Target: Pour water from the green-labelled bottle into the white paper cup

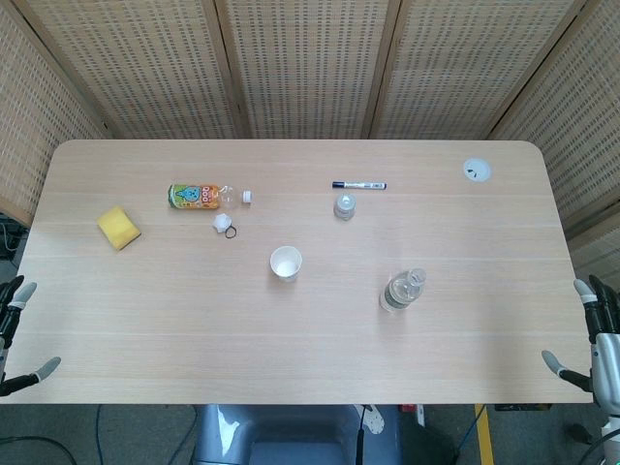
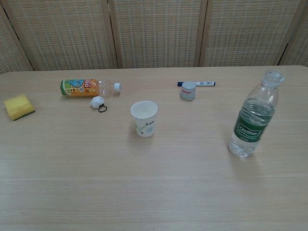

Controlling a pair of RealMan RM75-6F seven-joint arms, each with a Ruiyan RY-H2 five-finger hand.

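Only the head view shows the robot's hands: the left hand (image 1: 17,334) off the table's (image 1: 145,320) near-left corner and the right hand (image 1: 593,349) off its near-right corner, both empty with fingers spread. The chest view shows the uncapped green-labelled bottle (image 2: 253,116) upright toward the right edge, partly filled with water. The white paper cup (image 2: 144,118) stands upright mid-table, apparently empty. An orange bottle (image 2: 86,87) lies on its side far-left.

yellow sponge (image 1: 118,228), orange bottle (image 1: 201,196), marker (image 1: 358,184)
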